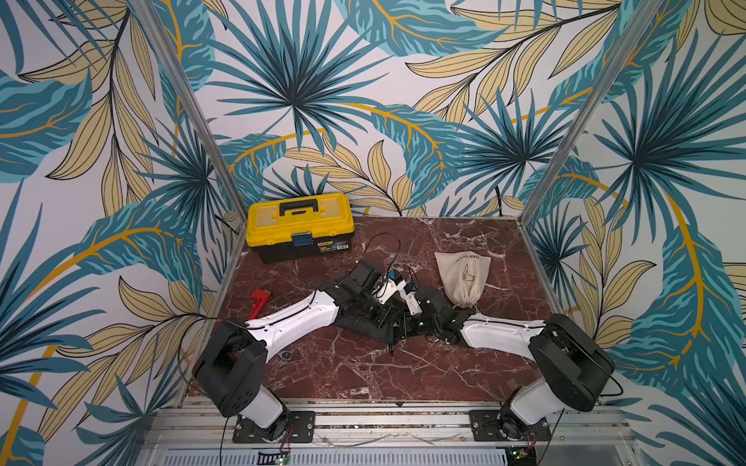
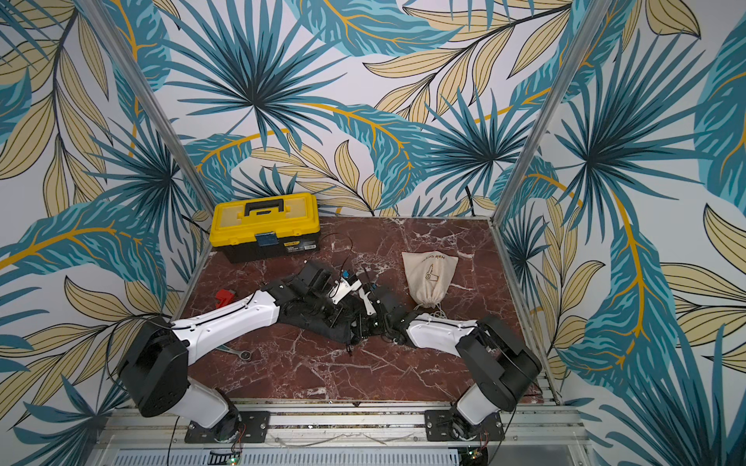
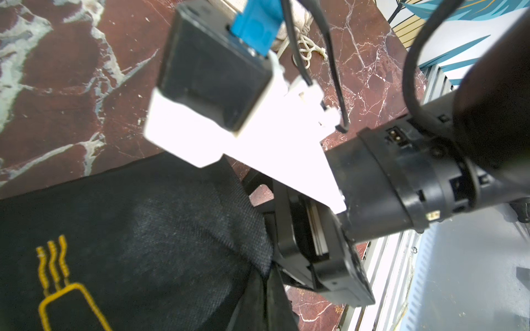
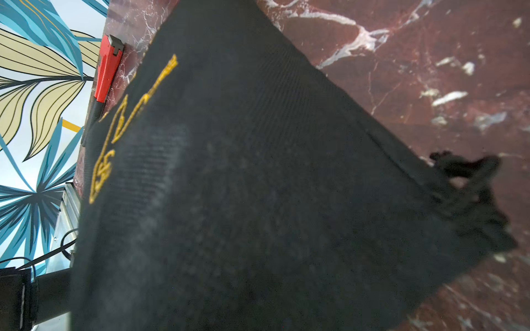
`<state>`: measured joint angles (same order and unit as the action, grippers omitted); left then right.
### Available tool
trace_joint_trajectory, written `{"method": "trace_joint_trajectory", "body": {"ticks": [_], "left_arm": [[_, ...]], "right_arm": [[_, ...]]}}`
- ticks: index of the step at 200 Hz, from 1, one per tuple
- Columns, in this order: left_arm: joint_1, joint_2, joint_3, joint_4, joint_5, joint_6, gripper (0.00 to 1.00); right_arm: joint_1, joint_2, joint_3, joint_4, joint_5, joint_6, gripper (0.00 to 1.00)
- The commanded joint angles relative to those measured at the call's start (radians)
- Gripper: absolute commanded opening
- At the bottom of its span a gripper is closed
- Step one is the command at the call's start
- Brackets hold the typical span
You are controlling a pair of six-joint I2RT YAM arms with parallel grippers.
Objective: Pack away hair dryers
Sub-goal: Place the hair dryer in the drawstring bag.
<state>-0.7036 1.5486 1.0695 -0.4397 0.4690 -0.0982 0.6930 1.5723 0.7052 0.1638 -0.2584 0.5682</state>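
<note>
Reading "Hair Dryer", the beige pouch [image 1: 464, 282] lies cinched.

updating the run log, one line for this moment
left claw shut | right claw state unclear | both at black pouch | beige pouch neck gathered, on table | hair dryers not visible

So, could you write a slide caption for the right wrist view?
Black drawstring pouch with yellow embroidery fills the frame; marble tabletop and red tool show past it.

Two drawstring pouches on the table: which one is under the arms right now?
The black pouch with yellow embroidery: it lies centrally beneath the left arm and right arm. The beige pouch lies apart, farther back on the right.
</note>
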Motion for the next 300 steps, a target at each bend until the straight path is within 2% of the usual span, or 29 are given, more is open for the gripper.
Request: {"method": "trace_joint_trajectory", "body": {"ticks": [1, 66, 157, 179, 207, 233, 300], "left_arm": [[-0.022, -0.027, -0.027, 0.062, 0.092, -0.004, 0.05], [-0.023, -0.043, -0.030, 0.088, 0.121, -0.014, 0.05], [-0.022, -0.045, -0.046, 0.102, 0.142, -0.020, 0.05], [-0.023, -0.047, -0.050, 0.102, 0.148, -0.023, 0.05], [-0.022, -0.043, -0.051, 0.105, 0.158, -0.024, 0.05], [-0.023, -0.047, -0.054, 0.115, 0.173, -0.028, 0.05], [-0.022, -0.049, -0.067, 0.134, 0.181, -0.029, 0.05]], "right_arm": [[0.016, -0.025, -0.006, 0.194, -0.029, -0.015, 0.26], [0.016, -0.037, -0.027, 0.386, -0.003, 0.057, 0.24], [0.016, 0.064, -0.009, 0.386, -0.016, 0.012, 0.26], [0.016, 0.022, -0.007, 0.415, -0.025, 0.022, 0.25], [0.017, -0.025, 0.037, 0.307, -0.009, -0.046, 0.25], [0.016, -0.058, 0.046, 0.314, -0.001, -0.048, 0.25], [0.016, 0.075, 0.017, 0.460, -0.003, 0.009, 0.25]]}}
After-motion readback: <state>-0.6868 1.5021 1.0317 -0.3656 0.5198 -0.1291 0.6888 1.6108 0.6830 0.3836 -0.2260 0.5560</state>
